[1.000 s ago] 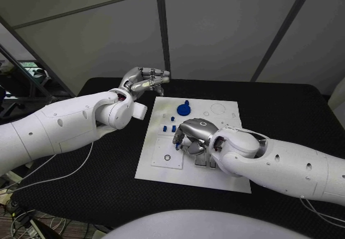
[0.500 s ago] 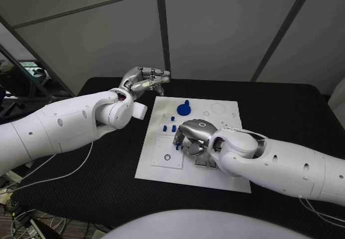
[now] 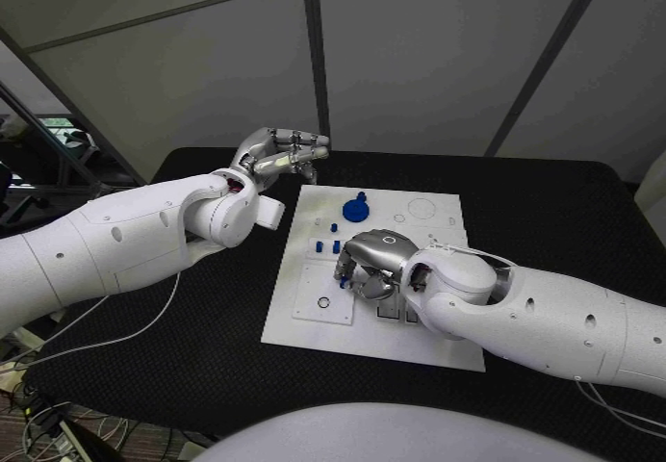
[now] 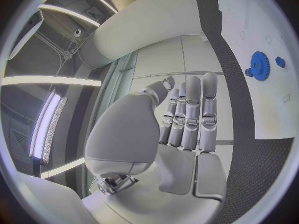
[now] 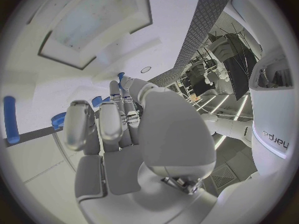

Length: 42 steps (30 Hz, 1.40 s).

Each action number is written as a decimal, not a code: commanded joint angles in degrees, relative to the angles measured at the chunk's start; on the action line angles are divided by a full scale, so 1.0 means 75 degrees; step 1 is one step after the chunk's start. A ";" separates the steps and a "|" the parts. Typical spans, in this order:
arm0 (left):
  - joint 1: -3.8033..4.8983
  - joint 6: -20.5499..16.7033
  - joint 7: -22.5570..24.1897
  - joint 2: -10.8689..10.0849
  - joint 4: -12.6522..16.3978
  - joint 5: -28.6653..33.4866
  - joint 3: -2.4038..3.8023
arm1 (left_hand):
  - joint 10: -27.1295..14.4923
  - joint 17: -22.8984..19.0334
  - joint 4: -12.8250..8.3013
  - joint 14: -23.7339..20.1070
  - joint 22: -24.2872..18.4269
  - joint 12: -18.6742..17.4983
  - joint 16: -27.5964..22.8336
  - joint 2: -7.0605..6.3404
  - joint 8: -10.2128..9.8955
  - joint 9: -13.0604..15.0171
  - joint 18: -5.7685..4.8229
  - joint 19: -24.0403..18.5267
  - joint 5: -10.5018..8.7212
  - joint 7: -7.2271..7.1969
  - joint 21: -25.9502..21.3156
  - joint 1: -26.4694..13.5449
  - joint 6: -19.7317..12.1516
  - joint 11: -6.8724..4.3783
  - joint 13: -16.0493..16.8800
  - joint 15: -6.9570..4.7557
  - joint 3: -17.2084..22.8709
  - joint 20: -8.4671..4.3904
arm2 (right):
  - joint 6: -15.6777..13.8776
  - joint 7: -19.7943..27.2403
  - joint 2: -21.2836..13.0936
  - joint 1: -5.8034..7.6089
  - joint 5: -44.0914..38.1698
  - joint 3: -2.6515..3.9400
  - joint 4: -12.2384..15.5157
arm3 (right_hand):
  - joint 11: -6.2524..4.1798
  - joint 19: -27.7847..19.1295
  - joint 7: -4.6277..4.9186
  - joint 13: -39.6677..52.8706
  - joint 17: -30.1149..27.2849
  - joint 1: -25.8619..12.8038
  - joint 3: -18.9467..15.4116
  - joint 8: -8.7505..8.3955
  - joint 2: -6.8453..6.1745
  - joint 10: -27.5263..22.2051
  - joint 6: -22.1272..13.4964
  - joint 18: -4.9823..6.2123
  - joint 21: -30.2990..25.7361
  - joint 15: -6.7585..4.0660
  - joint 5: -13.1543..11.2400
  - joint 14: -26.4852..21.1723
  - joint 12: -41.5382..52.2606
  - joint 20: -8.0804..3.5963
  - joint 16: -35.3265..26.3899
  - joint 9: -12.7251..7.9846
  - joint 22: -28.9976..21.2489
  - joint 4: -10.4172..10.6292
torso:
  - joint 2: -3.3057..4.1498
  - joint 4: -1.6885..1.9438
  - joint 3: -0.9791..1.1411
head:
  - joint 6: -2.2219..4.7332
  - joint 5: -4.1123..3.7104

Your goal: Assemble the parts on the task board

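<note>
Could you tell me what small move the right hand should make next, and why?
Probably open its fingers to release the part onto the task board: the right hand seems to pinch a small blue part low over it, while the left hand hovers beyond the board.

No visible change anywhere.

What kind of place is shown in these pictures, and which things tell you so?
Most likely a robotics lab or test room. A white task board with small blue parts lies on a black table, grey panel walls stand behind it, and loose cables hang beside the table.
</note>
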 commanded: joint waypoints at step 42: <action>0.0014 0.0083 0.0004 -0.0035 -0.0120 0.0025 0.0000 | -0.0079 -0.0036 -0.0008 -0.0030 -0.0018 0.0050 -0.0010 0.0077 0.0029 -0.0013 0.0037 -0.0025 0.0051 0.0044 -0.0058 0.0002 -0.0067 0.0010 0.0000 0.0032 -0.0054 0.0009 | -0.1069 0.0205 -0.1561 0.0057 0.1031 0.0364 0.1024 | 0.0253 -0.1019 0.0088 -0.0043 -0.1298 -0.0559 -0.1432 -0.0016 -0.0345 -0.1588 -0.1173 0.0236 -0.1052 0.0171 0.0205 -0.0165 0.0425 0.0218 -0.0568 -0.0047 -0.1329 0.0292 | -0.0055 -0.0071 -0.0005 | 0.0160 -0.0174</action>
